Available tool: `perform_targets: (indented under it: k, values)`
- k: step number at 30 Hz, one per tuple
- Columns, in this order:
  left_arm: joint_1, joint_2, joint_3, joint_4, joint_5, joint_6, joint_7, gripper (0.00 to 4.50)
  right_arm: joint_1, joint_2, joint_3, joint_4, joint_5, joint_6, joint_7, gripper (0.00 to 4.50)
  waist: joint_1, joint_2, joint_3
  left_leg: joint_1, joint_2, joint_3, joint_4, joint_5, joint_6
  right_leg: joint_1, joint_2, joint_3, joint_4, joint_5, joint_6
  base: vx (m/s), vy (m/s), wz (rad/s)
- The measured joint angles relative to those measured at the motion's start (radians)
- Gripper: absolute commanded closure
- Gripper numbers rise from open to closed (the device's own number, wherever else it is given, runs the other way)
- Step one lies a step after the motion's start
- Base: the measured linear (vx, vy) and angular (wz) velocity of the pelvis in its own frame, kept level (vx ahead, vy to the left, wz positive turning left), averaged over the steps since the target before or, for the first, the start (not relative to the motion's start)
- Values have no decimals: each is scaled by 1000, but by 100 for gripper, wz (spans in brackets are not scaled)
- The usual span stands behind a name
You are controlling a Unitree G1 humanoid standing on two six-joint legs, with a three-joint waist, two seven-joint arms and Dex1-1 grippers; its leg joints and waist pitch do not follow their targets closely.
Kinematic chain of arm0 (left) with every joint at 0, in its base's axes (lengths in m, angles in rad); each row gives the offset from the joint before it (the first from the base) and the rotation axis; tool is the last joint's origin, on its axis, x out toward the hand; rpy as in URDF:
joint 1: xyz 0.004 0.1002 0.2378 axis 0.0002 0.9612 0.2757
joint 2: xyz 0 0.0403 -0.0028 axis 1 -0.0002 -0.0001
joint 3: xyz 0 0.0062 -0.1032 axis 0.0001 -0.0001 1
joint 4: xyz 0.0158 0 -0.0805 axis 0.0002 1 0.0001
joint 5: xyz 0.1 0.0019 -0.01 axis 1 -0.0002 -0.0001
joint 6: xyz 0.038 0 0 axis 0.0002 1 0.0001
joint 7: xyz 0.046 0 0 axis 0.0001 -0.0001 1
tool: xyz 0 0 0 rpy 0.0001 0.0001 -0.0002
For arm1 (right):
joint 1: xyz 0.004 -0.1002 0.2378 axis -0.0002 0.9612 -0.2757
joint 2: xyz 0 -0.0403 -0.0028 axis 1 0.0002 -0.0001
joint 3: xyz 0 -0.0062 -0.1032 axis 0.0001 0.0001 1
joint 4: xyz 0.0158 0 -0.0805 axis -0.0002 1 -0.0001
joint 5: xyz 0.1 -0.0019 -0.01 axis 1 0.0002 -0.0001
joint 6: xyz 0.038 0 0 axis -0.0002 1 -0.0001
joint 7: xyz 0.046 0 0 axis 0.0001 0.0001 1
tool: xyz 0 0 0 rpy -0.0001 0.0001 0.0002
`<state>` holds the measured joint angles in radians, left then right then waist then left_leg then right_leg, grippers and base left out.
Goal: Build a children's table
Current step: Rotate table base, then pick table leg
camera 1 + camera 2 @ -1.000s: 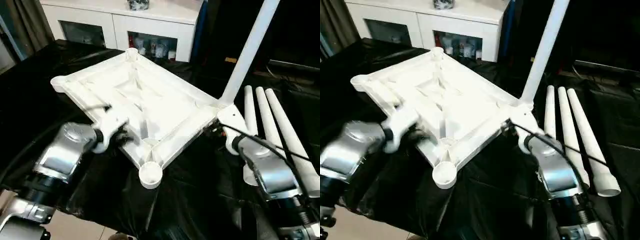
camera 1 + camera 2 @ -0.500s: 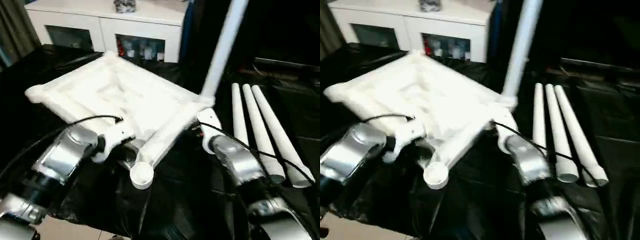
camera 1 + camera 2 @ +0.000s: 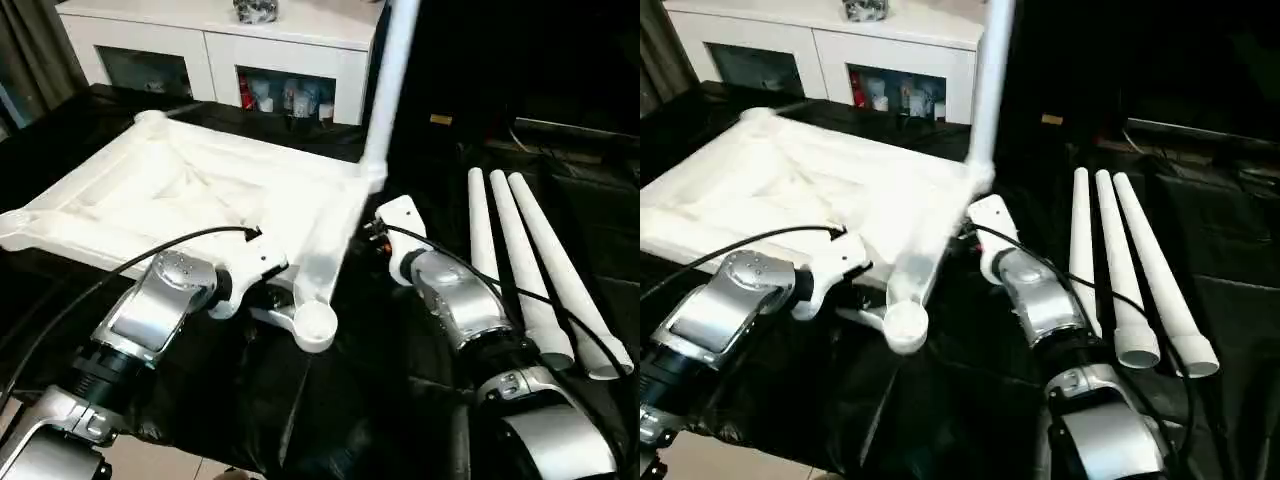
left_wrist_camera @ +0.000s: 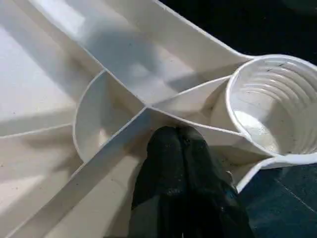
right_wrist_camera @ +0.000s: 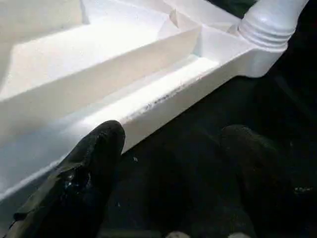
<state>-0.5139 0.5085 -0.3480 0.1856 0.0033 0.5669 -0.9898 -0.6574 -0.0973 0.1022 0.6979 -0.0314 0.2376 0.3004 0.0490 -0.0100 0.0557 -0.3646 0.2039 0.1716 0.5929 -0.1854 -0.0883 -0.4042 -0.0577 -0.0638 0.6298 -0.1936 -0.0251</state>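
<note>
Black sheeting covers the surface, and behind it stands a white cabinet with glass doors. On the sheeting lies the tabletop, ribbed underside up, with one leg standing upright in its far right corner socket. Three spare legs lie side by side to the right, well apart from the tabletop.

From the head views the left pincer sits at the tabletop's near edge, just beside the empty near corner socket. The left wrist view adds what the head views hide: the two black fingers are pressed together, with no gap, resting against a rib junction beside the ridged, empty socket.

The right pincer is by the tabletop's right rim. Its wrist view shows the fingers spread wide with nothing between them, one lying against the rim, and the threaded foot of the upright leg seated in its socket.
</note>
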Motion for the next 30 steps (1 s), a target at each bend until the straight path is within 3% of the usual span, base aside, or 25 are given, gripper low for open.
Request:
perform_targets:
  k: [4,7,9,14,18,21,25,30]
  values:
    - [31,20,45,-118,-29,38,-12,447,39,-33,-60,-142,29,87,-36,68,16,2,1,0,0,0,1,0,0,-2,0,0,-1,0,0,0,0,0]
    - [74,19,85,-226,-59,91,-3,450,98,-77,-142,-324,48,223,-75,48,33,7,2,-1,0,0,1,0,0,-1,0,0,-2,0,0,0,0,0]
    - [84,-5,116,-271,-82,114,25,409,138,-110,-194,-442,44,325,-101,26,40,9,2,0,0,0,2,0,0,-1,0,0,-1,0,0,0,0,0]
    - [85,-44,174,-340,-120,135,88,379,204,-155,-263,-666,-14,608,-128,2,33,16,2,6,0,0,2,0,-1,3,0,0,1,0,1,0,0,0]
    - [117,-70,188,-373,-137,128,111,351,240,-165,-295,-807,-26,831,-135,0,10,25,1,10,0,0,0,1,-1,5,1,1,1,-2,6,0,0,0]
    - [140,-81,181,-384,-143,132,111,320,242,-169,-315,-848,-4,909,-155,0,4,25,1,10,0,0,-1,2,-3,4,1,1,1,-2,6,0,0,0]
    - [150,-79,174,-431,-166,159,113,293,261,-162,-328,-861,12,982,-151,0,7,24,1,10,0,0,-1,2,-3,5,1,1,0,-2,7,0,0,0]
    - [151,-55,140,-478,-186,176,94,277,263,-146,-325,-791,40,1051,-108,0,9,23,1,9,0,0,-1,2,-3,4,1,1,0,-2,7,0,0,0]
